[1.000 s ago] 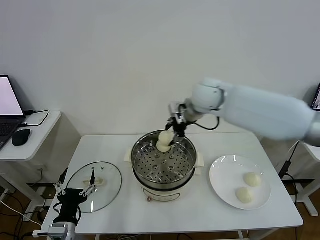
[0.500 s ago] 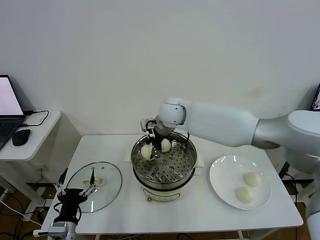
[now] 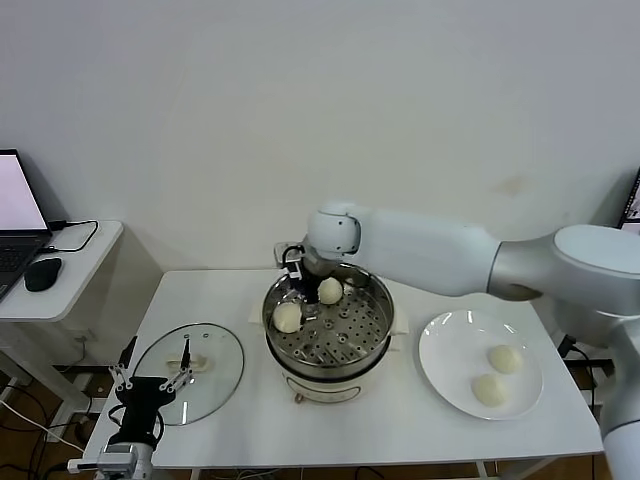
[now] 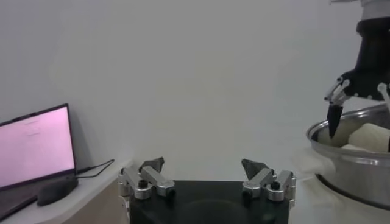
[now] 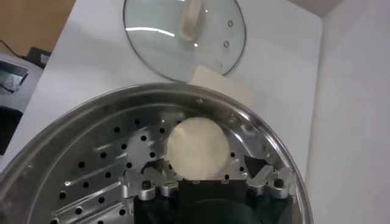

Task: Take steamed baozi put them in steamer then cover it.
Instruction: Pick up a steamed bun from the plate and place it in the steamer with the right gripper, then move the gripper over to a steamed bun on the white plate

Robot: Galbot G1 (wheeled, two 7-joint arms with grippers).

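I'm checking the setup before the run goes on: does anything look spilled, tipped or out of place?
Nothing stands out. Two baozi lie in the steamer, two wait on the white plate, and the cover lies flat on the table. The right gripper is open over the steamer.

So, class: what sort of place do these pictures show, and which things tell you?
Probably a lab or office set up as a test kitchen: a steamer on a plain white table, a laptop on a side desk, bare walls.
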